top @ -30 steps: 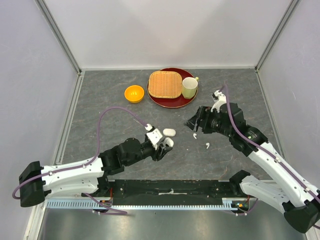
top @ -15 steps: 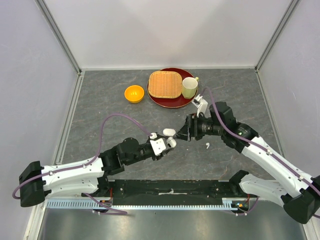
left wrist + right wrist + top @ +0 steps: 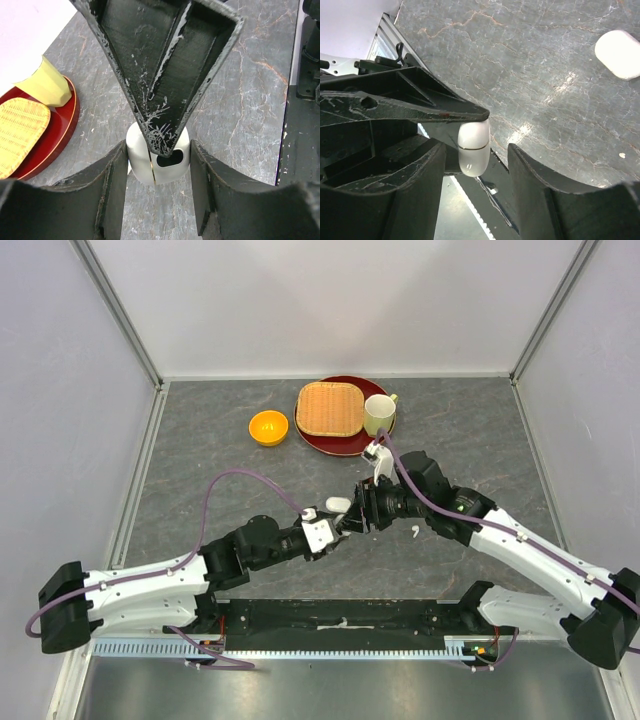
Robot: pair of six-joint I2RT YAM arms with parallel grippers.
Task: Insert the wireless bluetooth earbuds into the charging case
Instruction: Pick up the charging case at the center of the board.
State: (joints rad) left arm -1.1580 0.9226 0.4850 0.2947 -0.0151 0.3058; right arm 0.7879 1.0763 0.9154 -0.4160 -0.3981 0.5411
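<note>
My left gripper (image 3: 330, 529) is shut on a small white charging case (image 3: 141, 159), holding it above the table. In the right wrist view that case (image 3: 474, 146) shows a thin seam across its middle. My right gripper (image 3: 353, 516) has come nose to nose with the left one; its fingers (image 3: 420, 175) straddle the case, open, with gaps on both sides. One right finger (image 3: 165, 65) fills the left wrist view above the case. A second white case (image 3: 338, 505) lies on the table just behind. One tiny white earbud (image 3: 414, 531) lies right of the grippers.
At the back stands a red plate (image 3: 345, 445) carrying a woven mat (image 3: 330, 408) and a pale cup (image 3: 379, 415). An orange bowl (image 3: 268, 427) sits left of it. Grey walls close in the table on three sides.
My right arm has swung left across the table and brought its gripper around the case held by the left, its jaws narrowing. The left gripper shifted slightly, keeping its hold.
</note>
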